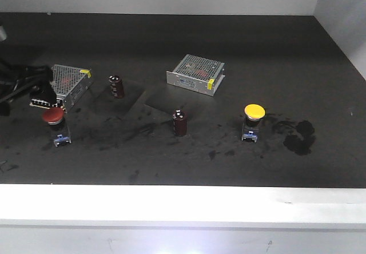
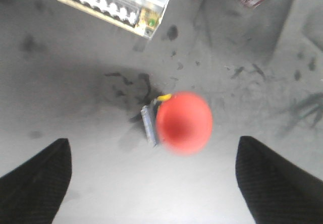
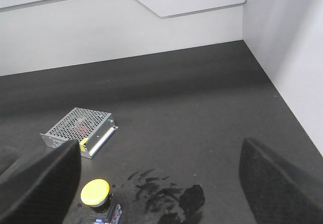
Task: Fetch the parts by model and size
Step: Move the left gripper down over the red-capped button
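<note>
Evidently nothing is fetched yet: the red-capped mushroom push-button switch, left of the nearer maroon cylindrical capacitor, stands ungripped below the spread left gripper; the yellow-capped twin stands right of it, right gripper spread, empty.

Left jaws spread wide, empty, right jaws likewise

Laboratory-style test bench: a dark, smudged tabletop boxed in by plain white walls at twelve and three o'clock, with a white front ledge at six. Loose industrial electrical parts suggest a workshop setting: a perforated power-supply box at twelve o'clock, a maroon capacitor near centre and a yellow-capped switch at four.
</note>
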